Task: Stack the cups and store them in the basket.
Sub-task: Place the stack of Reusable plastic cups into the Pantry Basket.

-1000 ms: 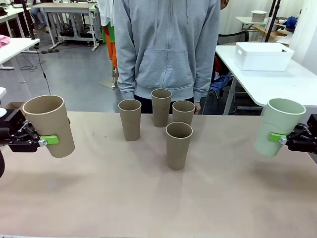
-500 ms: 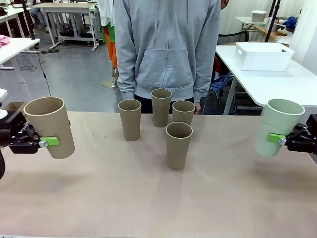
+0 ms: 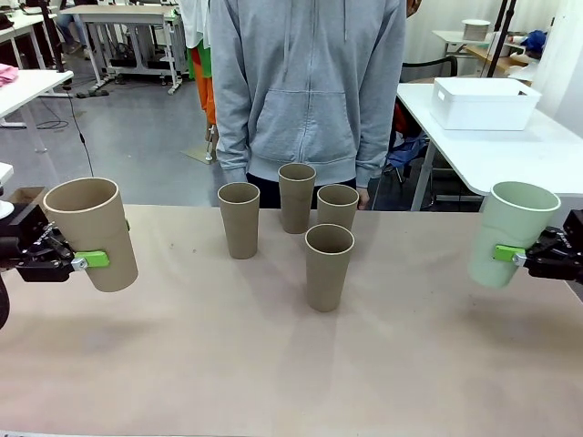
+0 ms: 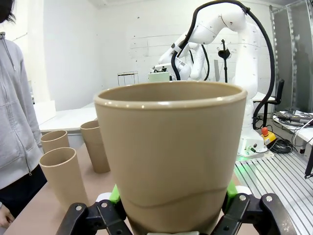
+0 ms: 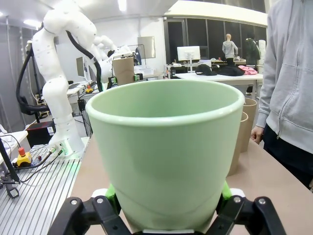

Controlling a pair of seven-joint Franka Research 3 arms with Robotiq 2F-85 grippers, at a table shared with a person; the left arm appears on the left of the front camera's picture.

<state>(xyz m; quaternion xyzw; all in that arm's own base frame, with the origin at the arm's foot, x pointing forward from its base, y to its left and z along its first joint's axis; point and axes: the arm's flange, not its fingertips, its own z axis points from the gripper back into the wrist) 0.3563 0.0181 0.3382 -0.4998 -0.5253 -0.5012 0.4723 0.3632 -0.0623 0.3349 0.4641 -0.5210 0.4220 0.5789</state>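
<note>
Claws both loaded: left claw (image 3: 91,259) at 9 o'clock pinches a tan cup (image 3: 89,228), tilted, clear of the worktop (image 3: 273,373). Right claw (image 3: 506,253) at 3 o'clock pinches the green cup (image 3: 512,223), also airborne. Four more tan cups stand upright toward 12 o'clock: front cup (image 3: 329,269), three rear cups (image 3: 296,198) close behind. Person (image 3: 305,82) stands just past them. Basket (image 3: 483,102) sits at 2 o'clock on a side table (image 3: 510,150).

The left claw (image 3: 88,255), black with green pads (image 3: 94,259), has a plain tan-brown cup (image 3: 89,228); the right claw (image 3: 507,253) a pale green cup (image 3: 512,228). Between the claws, four tan cups (image 3: 239,218) (image 3: 296,196) (image 3: 337,206) (image 3: 328,266); beyond the right, a white basket (image 3: 483,107).
</note>
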